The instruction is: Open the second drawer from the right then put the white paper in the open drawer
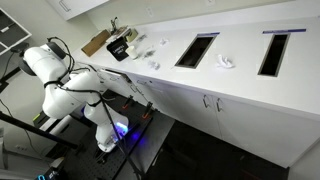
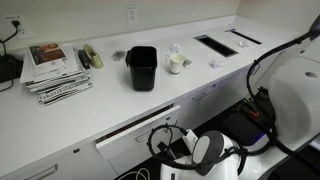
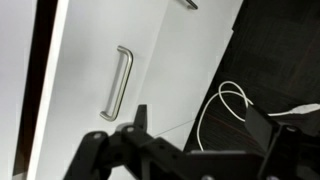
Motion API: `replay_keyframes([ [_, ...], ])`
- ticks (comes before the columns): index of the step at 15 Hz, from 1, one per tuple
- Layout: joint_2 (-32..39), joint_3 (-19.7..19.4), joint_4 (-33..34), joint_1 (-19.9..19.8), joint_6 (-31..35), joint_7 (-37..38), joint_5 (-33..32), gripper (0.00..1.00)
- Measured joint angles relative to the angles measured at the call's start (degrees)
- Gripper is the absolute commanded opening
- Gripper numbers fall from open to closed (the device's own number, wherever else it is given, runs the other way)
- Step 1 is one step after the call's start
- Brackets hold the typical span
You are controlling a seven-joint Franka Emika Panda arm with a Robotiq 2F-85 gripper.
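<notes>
A shallow drawer with a plain white front (image 2: 137, 143) sits under the counter and stands slightly ajar, with a dark gap along its top. A crumpled white paper (image 1: 226, 62) lies on the counter between two rectangular openings; it also shows in an exterior view (image 2: 214, 63). My gripper (image 3: 200, 125) is open and empty, low in front of the cabinets. In the wrist view it faces a white drawer front with a bar handle (image 3: 118, 83). In an exterior view the gripper (image 1: 119, 129) hangs by the ajar drawer.
On the counter stand a black bin (image 2: 141, 67), a white cup (image 2: 176, 63) and a stack of magazines (image 2: 55, 70). Two rectangular cut-outs (image 1: 196, 50) open in the countertop. A white cable (image 3: 225, 105) lies on the dark floor. My arm's white body (image 1: 62, 85) stands close to the cabinets.
</notes>
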Motion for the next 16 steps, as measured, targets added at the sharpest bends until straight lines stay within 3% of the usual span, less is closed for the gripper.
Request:
replay_keyframes([
  [4, 4.9, -2.3, 4.5, 3.2, -8.2, 7.3, -8.3, 1.00],
  [8, 10.0, -2.5, 9.4, 3.6, -16.4, 15.1, -13.3, 1.00],
  [16, 12.6, -2.4, 12.2, 3.4, -18.8, 17.0, -14.5, 1.00],
])
